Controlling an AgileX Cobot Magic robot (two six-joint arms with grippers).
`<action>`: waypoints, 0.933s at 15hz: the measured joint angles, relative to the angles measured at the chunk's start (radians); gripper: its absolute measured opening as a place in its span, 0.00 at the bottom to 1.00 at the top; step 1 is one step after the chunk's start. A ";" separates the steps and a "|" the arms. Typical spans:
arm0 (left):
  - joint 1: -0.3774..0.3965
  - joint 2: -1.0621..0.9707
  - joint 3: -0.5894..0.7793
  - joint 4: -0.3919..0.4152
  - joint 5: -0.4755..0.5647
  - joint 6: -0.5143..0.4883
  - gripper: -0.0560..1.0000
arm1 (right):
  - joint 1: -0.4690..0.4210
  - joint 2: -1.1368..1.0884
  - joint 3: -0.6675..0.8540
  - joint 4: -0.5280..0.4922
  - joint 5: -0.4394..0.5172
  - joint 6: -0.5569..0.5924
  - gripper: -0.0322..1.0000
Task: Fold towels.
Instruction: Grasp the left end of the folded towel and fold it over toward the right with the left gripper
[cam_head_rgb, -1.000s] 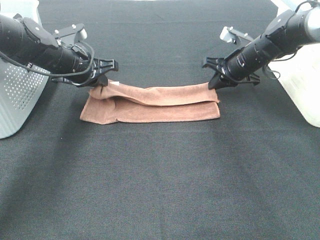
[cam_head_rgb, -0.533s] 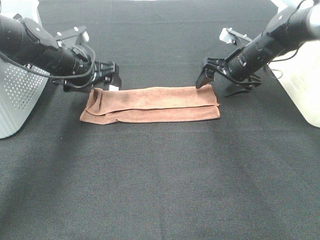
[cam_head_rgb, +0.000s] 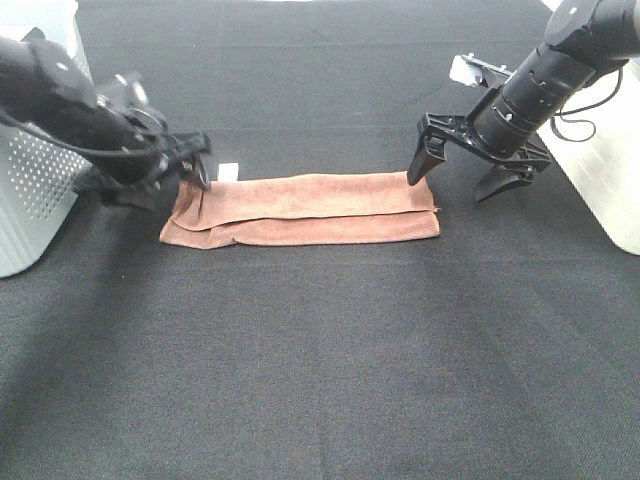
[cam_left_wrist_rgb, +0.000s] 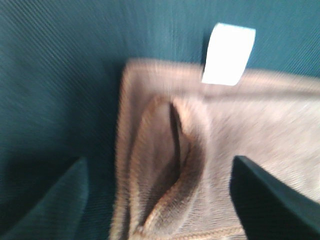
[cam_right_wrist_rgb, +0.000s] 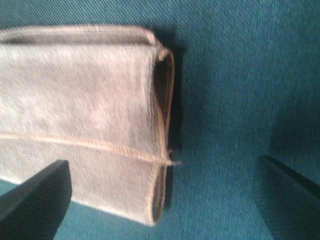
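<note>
Now the folded terracotta towel (cam_head_rgb: 300, 208) lies flat as a long strip on the black table (cam_head_rgb: 320, 350), slightly toward 12 o'clock from the middle. Its white tag (cam_head_rgb: 228, 171) sits at the 11 o'clock corner. The left hand (cam_head_rgb: 180, 180) hovers at its 9 o'clock end and the right hand (cam_head_rgb: 452, 188) at its 3 o'clock end, both spread wide and holding nothing.

The terracotta towel (cam_head_rgb: 300, 205) is laid folded in a long strip on the counter (cam_head_rgb: 320, 360); a white tag (cam_head_rgb: 228, 170) is seen at one corner.
</note>
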 joint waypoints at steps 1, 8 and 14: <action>0.000 0.021 -0.042 -0.005 0.039 -0.001 0.74 | 0.000 0.000 0.000 0.000 0.008 0.000 0.92; 0.000 0.079 -0.137 -0.025 0.166 -0.037 0.09 | 0.000 0.000 0.000 -0.002 0.014 0.000 0.92; 0.000 0.033 -0.352 0.260 0.462 -0.173 0.08 | 0.000 0.000 0.000 -0.004 0.014 0.000 0.92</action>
